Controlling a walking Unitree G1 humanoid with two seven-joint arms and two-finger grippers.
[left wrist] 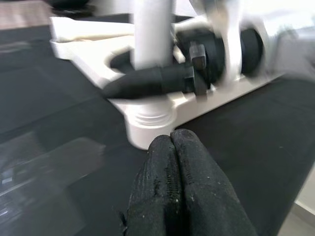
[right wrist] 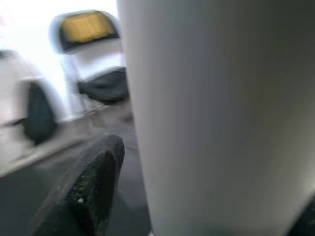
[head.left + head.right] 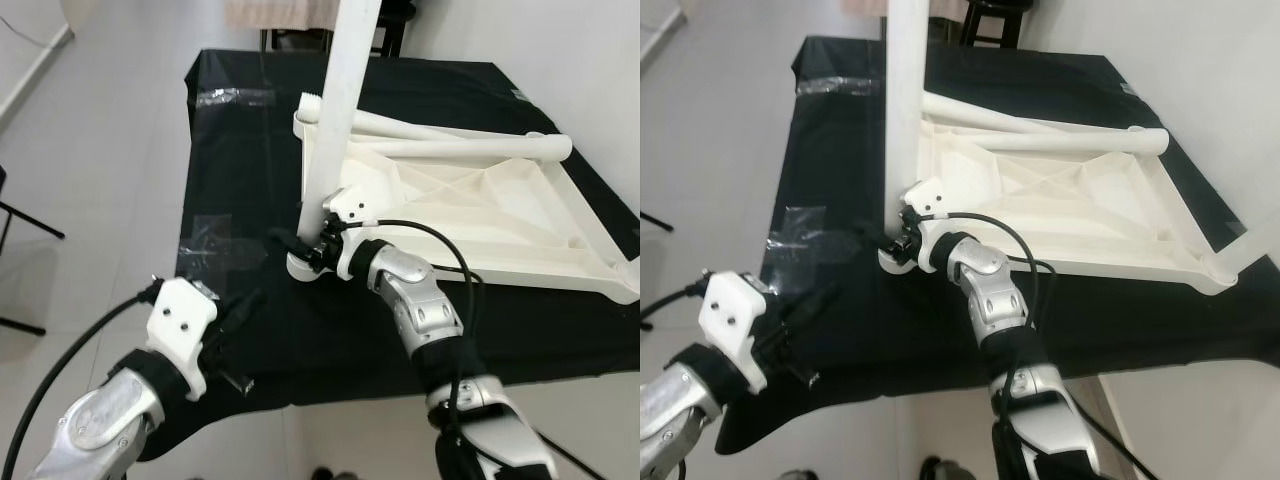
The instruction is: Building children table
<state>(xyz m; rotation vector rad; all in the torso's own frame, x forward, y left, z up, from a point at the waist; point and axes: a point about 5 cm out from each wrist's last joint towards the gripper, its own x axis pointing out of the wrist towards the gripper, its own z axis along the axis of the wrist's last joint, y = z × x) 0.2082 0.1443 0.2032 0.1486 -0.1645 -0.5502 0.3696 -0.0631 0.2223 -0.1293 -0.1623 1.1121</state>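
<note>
The white table top (image 3: 470,205) lies upside down on a black-clothed table (image 3: 240,150). A white table leg (image 3: 340,110) stands upright in the socket at its near left corner (image 3: 305,268). My right gripper (image 3: 303,245) is around the base of this leg, one finger on each side; in the right wrist view the leg (image 2: 221,113) is close up beside a black finger (image 2: 83,191). My left gripper (image 3: 238,312) hovers over the cloth left of that corner, its fingers (image 1: 177,187) pressed together and empty. Two more white legs (image 3: 460,148) lie across the top's far side.
Clear tape patches (image 3: 205,240) hold the cloth down near the left edge. The table's front edge (image 3: 330,395) is just before me. Light tiled floor (image 3: 90,180) lies to the left, a white wall (image 3: 570,60) to the right, and dark chair legs (image 3: 290,38) stand behind the table.
</note>
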